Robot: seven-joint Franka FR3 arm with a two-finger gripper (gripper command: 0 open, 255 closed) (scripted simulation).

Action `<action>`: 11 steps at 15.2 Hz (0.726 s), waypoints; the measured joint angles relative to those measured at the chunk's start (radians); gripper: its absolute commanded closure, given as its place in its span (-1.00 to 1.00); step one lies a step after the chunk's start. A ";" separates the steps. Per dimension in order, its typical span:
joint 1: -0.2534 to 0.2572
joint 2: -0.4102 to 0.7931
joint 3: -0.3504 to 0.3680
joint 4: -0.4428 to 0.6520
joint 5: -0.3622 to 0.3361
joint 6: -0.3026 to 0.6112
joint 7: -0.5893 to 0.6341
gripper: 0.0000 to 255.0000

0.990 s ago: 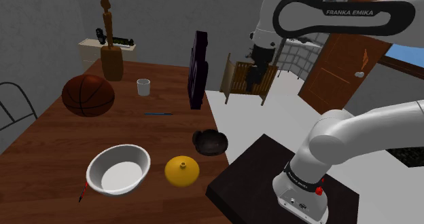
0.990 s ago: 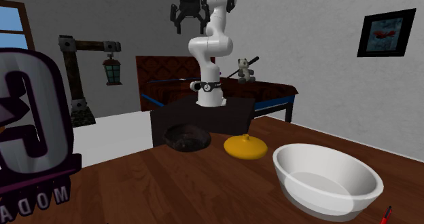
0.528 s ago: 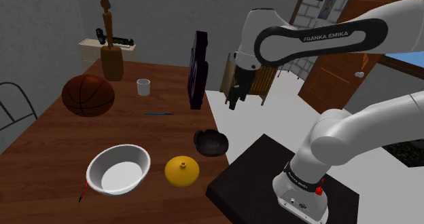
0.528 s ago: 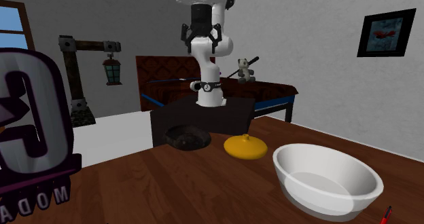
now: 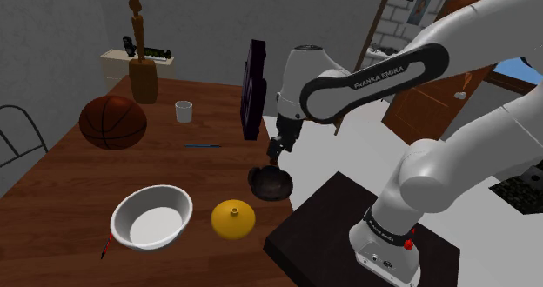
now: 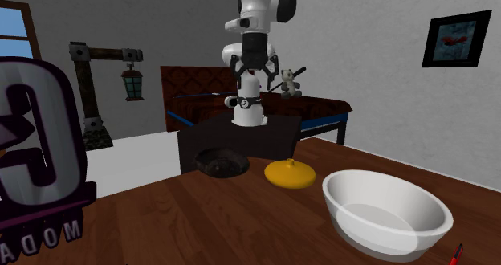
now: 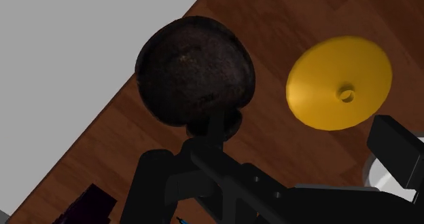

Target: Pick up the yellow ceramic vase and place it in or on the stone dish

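The yellow vase (image 5: 233, 219) is squat and flat with a small neck hole, and it rests on the wooden table near the stand. Beside it, close to the table edge, sits the dark stone dish (image 5: 270, 183). My gripper (image 5: 275, 151) hangs open and holds nothing, a short way above the dish. In the wrist view the dish (image 7: 196, 70) lies ahead of the gripper (image 7: 272, 144), and the vase (image 7: 338, 82) lies nearer the finger on the picture's right. The second exterior view shows the vase (image 6: 289, 173) right of the dish (image 6: 219, 162), with the gripper (image 6: 251, 69) high behind them.
A white bowl (image 5: 152, 217) stands next to the vase on the shoulder view's left. Farther back are a basketball (image 5: 112, 122), a white cup (image 5: 183, 111), a wooden figure (image 5: 141, 68) and a dark upright sign (image 5: 253, 90). The black stand (image 5: 365, 233) borders the table.
The arm has swung down and toward the table. The gripper dropped from high over the floor to just above the dish. The fingers stayed open and the objects have not moved.
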 measured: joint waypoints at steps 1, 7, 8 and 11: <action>0.005 0.040 0.019 0.003 0.003 0.041 0.020 -1.00; 0.007 0.270 0.109 0.041 -0.039 0.251 0.139 -1.00; 0.000 0.327 0.123 0.055 -0.066 0.295 0.168 -1.00; -0.003 0.459 0.150 0.103 -0.160 0.381 0.270 -1.00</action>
